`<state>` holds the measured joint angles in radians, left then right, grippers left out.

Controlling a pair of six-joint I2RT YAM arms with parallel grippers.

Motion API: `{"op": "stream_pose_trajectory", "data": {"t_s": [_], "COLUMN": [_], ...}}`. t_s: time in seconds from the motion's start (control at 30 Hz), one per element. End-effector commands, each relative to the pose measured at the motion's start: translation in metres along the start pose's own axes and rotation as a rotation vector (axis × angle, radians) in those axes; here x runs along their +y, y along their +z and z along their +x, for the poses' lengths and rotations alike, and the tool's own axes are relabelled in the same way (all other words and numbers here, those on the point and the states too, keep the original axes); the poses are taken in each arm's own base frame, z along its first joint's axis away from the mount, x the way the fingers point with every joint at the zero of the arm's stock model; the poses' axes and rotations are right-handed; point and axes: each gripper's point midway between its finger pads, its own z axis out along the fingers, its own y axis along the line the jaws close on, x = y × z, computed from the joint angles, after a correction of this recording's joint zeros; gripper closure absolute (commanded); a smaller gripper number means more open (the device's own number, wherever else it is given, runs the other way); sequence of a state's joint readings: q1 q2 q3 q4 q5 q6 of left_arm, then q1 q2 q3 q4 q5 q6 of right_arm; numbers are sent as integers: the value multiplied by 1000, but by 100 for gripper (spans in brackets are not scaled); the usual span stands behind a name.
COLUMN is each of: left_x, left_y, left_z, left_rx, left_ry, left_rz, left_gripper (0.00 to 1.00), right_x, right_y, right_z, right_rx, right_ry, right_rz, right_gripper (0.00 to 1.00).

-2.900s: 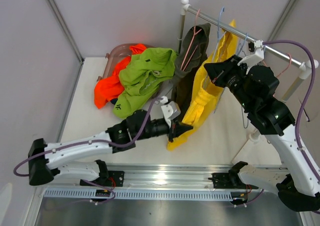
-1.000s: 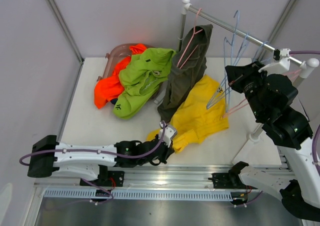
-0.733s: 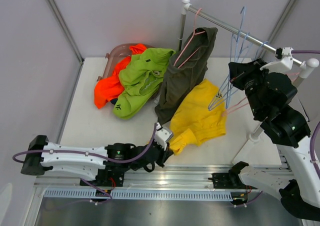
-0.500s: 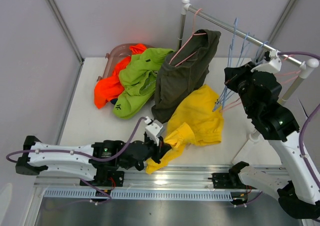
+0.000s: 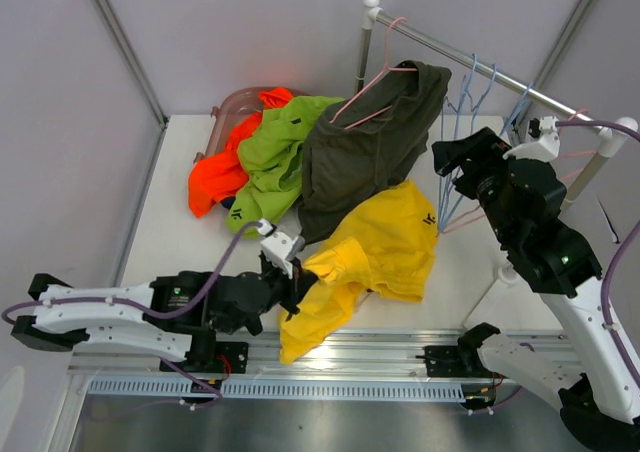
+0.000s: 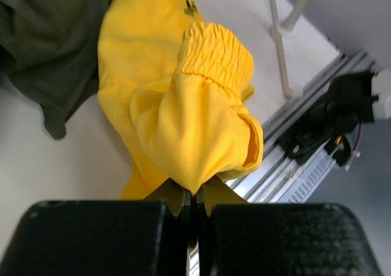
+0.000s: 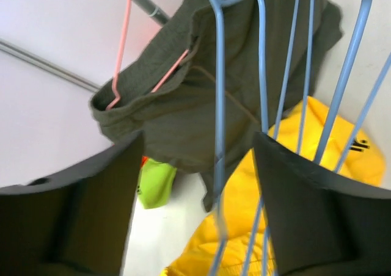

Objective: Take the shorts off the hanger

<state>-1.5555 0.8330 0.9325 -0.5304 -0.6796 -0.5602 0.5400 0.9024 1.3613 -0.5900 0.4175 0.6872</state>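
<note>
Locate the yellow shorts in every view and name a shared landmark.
Top external: yellow shorts lower centre, held by left gripper.
Left wrist: yellow shorts mid-frame, pinched in the jaws.
Right wrist: yellow shorts lower right, behind blue hangers.
Landmark: hanging olive shorts, beside them in all three.

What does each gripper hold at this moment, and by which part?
The left gripper pinches a bunched fold of the yellow shorts. The right gripper is open around the blue hangers, gripping nothing.

Soft matt cloth of yellow shorts [image 5: 385, 247] and olive shorts [image 5: 380, 137], glossy blue wire hangers [image 7: 263, 62], polished metal rail [image 5: 440, 45]
</note>
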Motion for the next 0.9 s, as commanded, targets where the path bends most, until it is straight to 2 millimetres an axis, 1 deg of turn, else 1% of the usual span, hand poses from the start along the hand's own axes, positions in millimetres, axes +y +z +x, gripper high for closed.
{"op": "stream_pose_trajectory", "data": {"t_s": [0.0, 0.03, 0.07, 0.13, 0.17, 0.23, 0.27, 0.3, 0.33, 0.37, 0.4, 0.43, 0.47, 0.5, 0.53, 0.57, 0.63, 0.67, 0.7, 0.73, 0.77, 0.8, 0.83, 0.87], "left_x": [25, 30, 38, 49, 54, 62, 70, 79, 86, 87, 92, 100, 105, 113, 119, 126, 136, 138, 137, 139, 143, 133, 135, 140], "left_y": [-37, -43, -56, -69, -80, -90, -103, -110, -120, -128, -140, -150, -158, -177, -188, -204, -226, -234, -235, -240, -243, -232, -233, -238], "left_z": [-74, -83, -108, -124, -141, -159, -178, -189, -203, -219, -235, -244, -254, -275, -285, -299, -318, -327, -331, -336, -339, -341, -342, -345], "left_rx": [-167, -186, -241, -289, -323, -374, -408, -439, -462, -514, -553, -572, -599, -677, -707, -758, -811, -835, -835, -831, -820, -797, -769, -782], "left_ry": [-31, -26, -36, -35, -19, -12, 7, 2, 52, 25, 18, 82, 90, -2, -4, -12, -10, -29, -14, 21, 18, 60, 138, 95], "left_rz": [-87, -108, -135, -159, -162, -198, -221, -274, -308, -315, -323, -363, -382, -397, -413, -430, -438, -439, -450, -477, -507, -539, -597, -622], "left_gripper": [100, 100, 100, 100, 100, 100, 100, 100, 100, 100, 100, 100, 100, 100, 100, 100, 100, 100, 100, 100, 100, 100, 100, 100], "right_x": [6, 6, 5, 4, 4, 3, 2, 1, 0, -2, -5, -7, -10, -13, -15, -17, -21, -22, -23, -24, -24, -24, -24, -24], "right_y": [-15, -16, -18, -27, -29, -38, -40, -46, -48, -50, -51, -56, -57, -58, -59, -60, -61, -60, -61, -60, -59, -59, -58, -56], "right_z": [-9, -9, -9, -12, -12, -16, -16, -20, -19, -19, -19, -20, -19, -17, -16, -16, -12, -11, -10, -8, -7, -6, -6, -4], "right_rx": [-17, -13, -10, -14, -13, -20, -20, -30, -28, -30, -30, -35, -35, -34, -34, -36, -31, -29, -28, -26, -21, -19, -18, -14], "right_ry": [46, 47, 49, 55, 59, 64, 63, 67, 64, 61, 53, 52, 49, 43, 42, 42, 38, 35, 33, 30, 26, 20, 18, 13], "right_rz": [-45, -46, -46, -58, -63, -74, -76, -83, -81, -77, -72, -73, -66, -62, -59, -56, -52, -50, -49, -47, -49, -49, -48, -46], "right_gripper": [8, 2, 0, 1, 0, 0, 1, 1, 1, 0, 1, 1, 1, 1, 1, 1, 1, 1, 1, 1, 1, 1, 1, 1]}}
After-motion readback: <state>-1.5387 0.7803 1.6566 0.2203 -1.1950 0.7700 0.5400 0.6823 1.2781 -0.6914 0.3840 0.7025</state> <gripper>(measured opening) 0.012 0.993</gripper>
